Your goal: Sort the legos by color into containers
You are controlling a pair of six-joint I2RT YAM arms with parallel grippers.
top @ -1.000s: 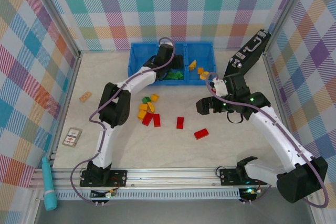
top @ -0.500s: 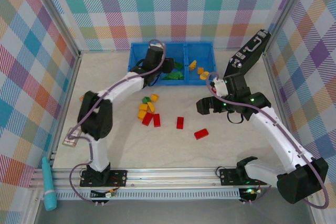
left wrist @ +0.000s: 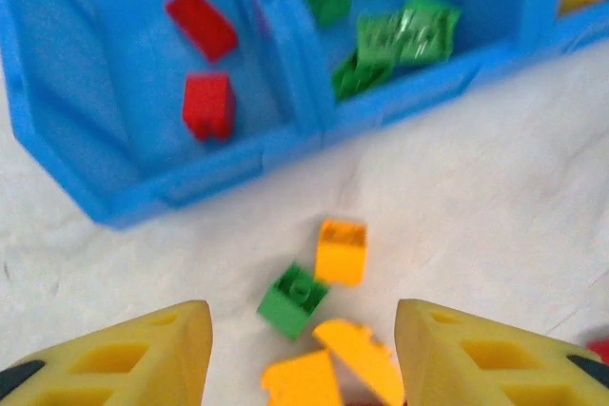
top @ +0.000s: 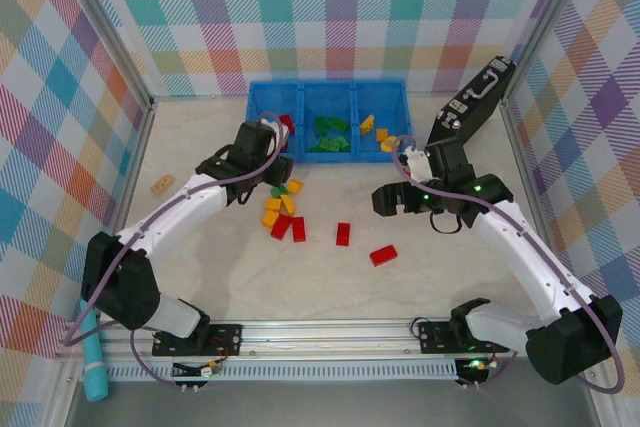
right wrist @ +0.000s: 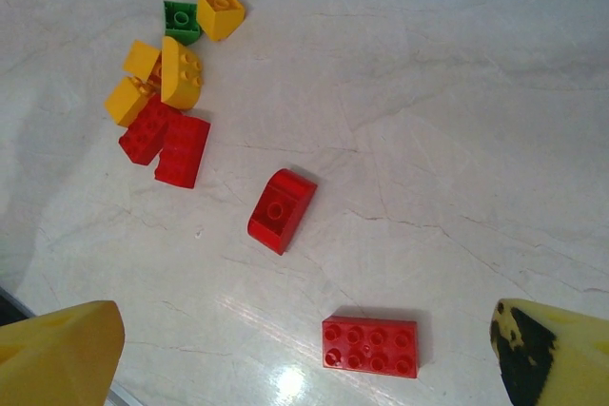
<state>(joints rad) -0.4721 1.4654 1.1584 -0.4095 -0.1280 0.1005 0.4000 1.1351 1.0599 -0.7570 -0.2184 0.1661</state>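
green lego [left wrist: 293, 299] lies just ahead, between left jaws.

We see the left arm [top: 185, 209] and right arm [top: 525, 252] built of white links and black joints, each trailing a lilac cable [top: 617, 357]. Their fingers [left wrist: 124, 358] are yellow, and green lights [top: 478, 187] glow on the right wrist.

- The legos [right wrist: 369, 346] are smooth plastic and a little glossy.
- The blue tray [left wrist: 219, 164] is smooth plastic with a soft shine.
- The surface [right wrist: 457, 140] looks like pale polished stone with thin veins.
- The left claw [left wrist: 303, 330] has fingers [left wrist: 143, 358] of matt yellow plastic.
- The rail [top: 330, 332] is bare metal.
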